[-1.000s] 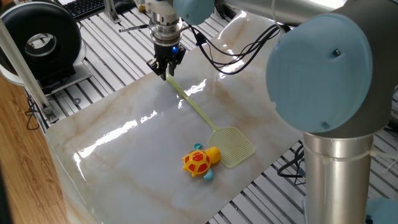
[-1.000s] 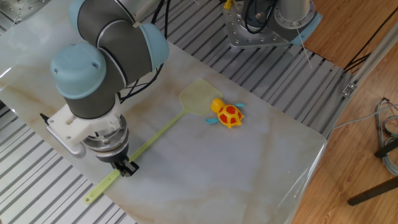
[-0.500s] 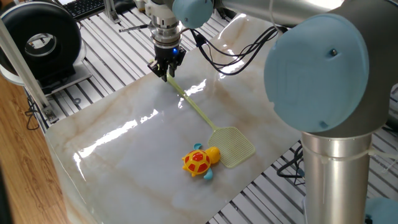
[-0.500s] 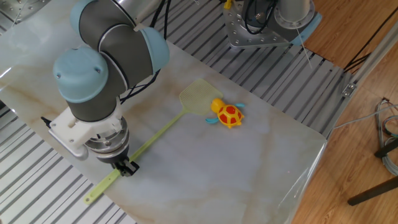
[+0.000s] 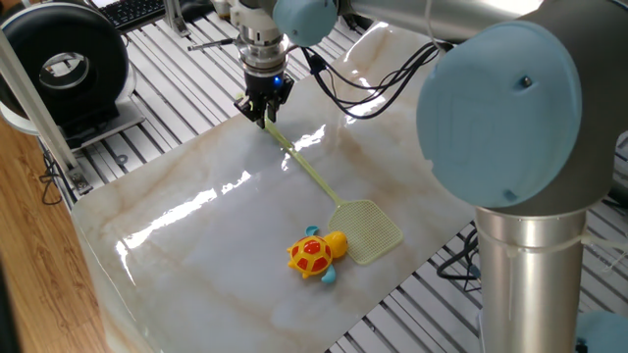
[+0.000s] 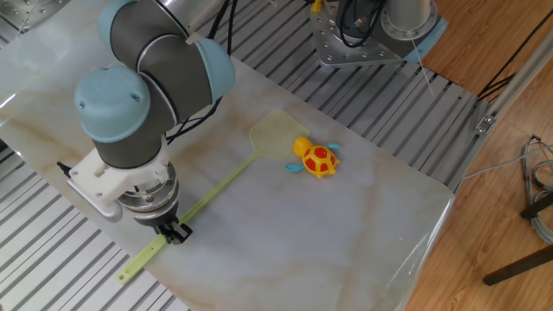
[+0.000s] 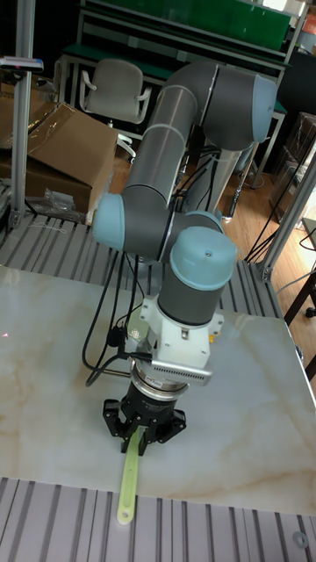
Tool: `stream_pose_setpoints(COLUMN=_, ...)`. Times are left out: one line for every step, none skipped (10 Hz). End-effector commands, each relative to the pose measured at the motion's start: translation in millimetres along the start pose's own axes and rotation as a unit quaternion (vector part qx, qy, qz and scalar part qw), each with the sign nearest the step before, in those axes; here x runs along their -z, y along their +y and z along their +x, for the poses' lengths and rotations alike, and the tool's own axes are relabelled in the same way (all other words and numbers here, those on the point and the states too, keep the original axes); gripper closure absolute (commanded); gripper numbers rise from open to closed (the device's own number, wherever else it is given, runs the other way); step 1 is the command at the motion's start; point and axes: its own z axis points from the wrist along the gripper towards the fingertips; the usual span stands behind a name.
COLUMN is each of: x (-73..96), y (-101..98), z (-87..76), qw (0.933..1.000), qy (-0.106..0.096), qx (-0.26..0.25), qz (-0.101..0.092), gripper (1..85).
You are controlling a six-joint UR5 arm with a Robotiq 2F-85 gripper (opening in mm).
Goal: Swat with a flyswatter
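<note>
The pale yellow-green flyswatter (image 5: pixel 312 175) lies flat on the marble table, its mesh head (image 5: pixel 371 229) next to the orange-and-yellow turtle toy (image 5: pixel 316 254). My gripper (image 5: pixel 263 118) points down onto the thin handle near its far end, the fingers drawn together on it. In the other fixed view the gripper (image 6: pixel 175 232) pinches the flyswatter's handle (image 6: pixel 204 203), and a short stub sticks out past the table's edge. The tall fixed view shows the gripper (image 7: pixel 143 436) with the flyswatter handle's end (image 7: pixel 129 481) poking out below it.
A black round fan unit (image 5: pixel 64 61) stands on the slatted frame at the left. Black cables (image 5: pixel 363 78) trail across the far part of the table. The arm's big blue-capped joint (image 5: pixel 510 98) fills the right foreground. The table edge (image 6: pixel 147 276) is close to the gripper.
The wrist has shifted very slightly over the handle and the fingers look a little closer together. The flyswatter and turtle toy lie where they were.
</note>
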Motion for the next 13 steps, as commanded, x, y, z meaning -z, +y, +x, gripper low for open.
stream_pose_setpoints(x=1.0, y=-2.9, z=-0.3, qw=1.0000, qy=0.000, qx=0.001, qz=-0.003, gripper=54.7)
stream_pose_setpoints(x=0.2, y=0.6, z=-2.3, qw=1.0000, qy=-0.003, qx=-0.001, qz=-0.008, gripper=54.7)
stream_pose_setpoints(x=0.3, y=0.8, z=-3.1, qw=1.0000, qy=-0.003, qx=-0.002, qz=-0.007, gripper=54.7)
stream_pose_setpoints(x=0.1, y=1.0, z=-3.6, qw=1.0000, qy=-0.003, qx=-0.001, qz=-0.007, gripper=54.7)
stream_pose_setpoints(x=-0.2, y=2.2, z=-4.4, qw=1.0000, qy=-0.004, qx=-0.001, qz=-0.008, gripper=54.7)
stream_pose_setpoints(x=0.2, y=1.8, z=-5.1, qw=1.0000, qy=-0.004, qx=0.001, qz=-0.006, gripper=54.7)
stream_pose_setpoints(x=0.2, y=2.2, z=-6.7, qw=0.9999, qy=-0.007, qx=0.003, qz=-0.006, gripper=54.7)
stream_pose_setpoints(x=0.2, y=1.5, z=-9.6, qw=0.9999, qy=-0.012, qx=0.007, qz=-0.005, gripper=54.7)
stream_pose_setpoints(x=0.6, y=1.2, z=-12.1, qw=0.9998, qy=-0.017, qx=0.011, qz=-0.004, gripper=56.3)
stream_pose_setpoints(x=1.2, y=1.8, z=-13.6, qw=0.9997, qy=-0.019, qx=0.014, qz=-0.004, gripper=56.3)
stream_pose_setpoints(x=1.9, y=-0.4, z=-14.7, qw=0.9997, qy=-0.021, qx=0.016, qz=0.000, gripper=58.3)
stream_pose_setpoints(x=3.0, y=-5.8, z=-18.0, qw=0.9994, qy=-0.026, qx=0.022, qz=0.011, gripper=68.3)
stream_pose_setpoints(x=11.0, y=-12.2, z=-19.4, qw=0.9987, qy=-0.027, qx=0.036, qz=0.022, gripper=84.3)
